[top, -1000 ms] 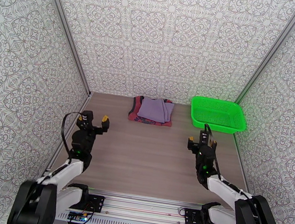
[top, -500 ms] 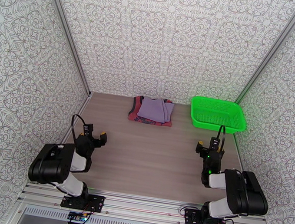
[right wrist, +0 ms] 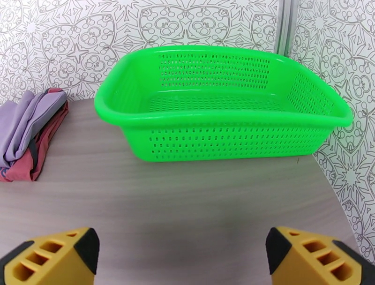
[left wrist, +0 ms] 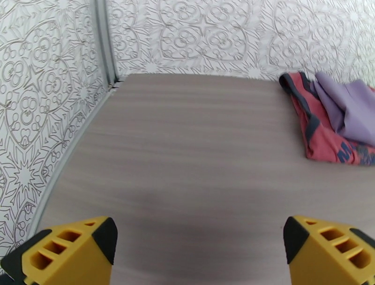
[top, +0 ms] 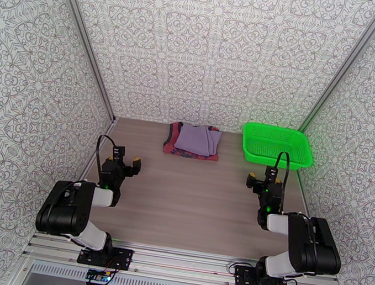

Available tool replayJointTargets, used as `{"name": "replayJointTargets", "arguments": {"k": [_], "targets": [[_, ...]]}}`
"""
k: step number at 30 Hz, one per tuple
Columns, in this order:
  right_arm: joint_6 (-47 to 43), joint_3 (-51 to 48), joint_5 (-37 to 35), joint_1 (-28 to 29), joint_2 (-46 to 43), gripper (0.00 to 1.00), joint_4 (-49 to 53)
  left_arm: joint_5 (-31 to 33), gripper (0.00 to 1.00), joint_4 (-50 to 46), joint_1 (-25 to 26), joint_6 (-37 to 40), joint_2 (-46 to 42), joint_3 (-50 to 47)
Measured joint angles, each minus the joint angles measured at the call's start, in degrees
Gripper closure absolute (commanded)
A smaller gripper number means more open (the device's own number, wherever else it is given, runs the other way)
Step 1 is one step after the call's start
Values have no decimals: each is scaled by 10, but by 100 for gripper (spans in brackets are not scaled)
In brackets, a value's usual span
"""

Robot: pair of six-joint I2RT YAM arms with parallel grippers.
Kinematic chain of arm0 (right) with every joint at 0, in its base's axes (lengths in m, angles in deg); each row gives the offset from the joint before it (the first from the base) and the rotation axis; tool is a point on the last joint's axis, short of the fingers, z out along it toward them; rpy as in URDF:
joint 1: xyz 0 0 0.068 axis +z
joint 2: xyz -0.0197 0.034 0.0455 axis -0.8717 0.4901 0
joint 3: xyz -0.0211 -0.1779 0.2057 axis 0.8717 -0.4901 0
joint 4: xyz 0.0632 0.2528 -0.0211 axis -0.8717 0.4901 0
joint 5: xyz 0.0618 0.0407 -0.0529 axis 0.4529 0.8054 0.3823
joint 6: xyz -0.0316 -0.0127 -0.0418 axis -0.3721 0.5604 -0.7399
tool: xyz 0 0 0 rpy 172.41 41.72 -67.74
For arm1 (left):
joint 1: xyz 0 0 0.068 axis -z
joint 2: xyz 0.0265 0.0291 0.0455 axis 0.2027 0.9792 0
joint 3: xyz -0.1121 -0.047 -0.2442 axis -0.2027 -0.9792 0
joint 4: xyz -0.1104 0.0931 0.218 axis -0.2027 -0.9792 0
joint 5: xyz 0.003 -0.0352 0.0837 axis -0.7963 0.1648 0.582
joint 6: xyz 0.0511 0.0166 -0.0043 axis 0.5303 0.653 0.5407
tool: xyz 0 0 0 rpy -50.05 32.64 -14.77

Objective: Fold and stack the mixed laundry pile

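Two arms sit low over the pale wood-grain table (top: 189,207). The left gripper (top: 124,161) and right gripper (top: 262,180) both have their yellow jaws spread wide, holding nothing. At the far edge, the plain lavender cloth garment (top: 196,139) lies folded on the dark red sleeveless tank top (top: 172,142). The bright green plastic mesh basket (top: 274,161) stands near them on their right, not touching.

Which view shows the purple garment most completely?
Top external: the whole purple garment lies on the red tank top. The left wrist view cuts it at the frame edge; the right wrist view catches one end.
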Motion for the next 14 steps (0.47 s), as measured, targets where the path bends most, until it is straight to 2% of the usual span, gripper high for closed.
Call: {"name": "replayJointTargets", "arguments": {"k": [14], "targets": [[0, 0, 2, 0, 0, 1, 4, 2, 1, -9, -9, 2, 0, 1]]}}
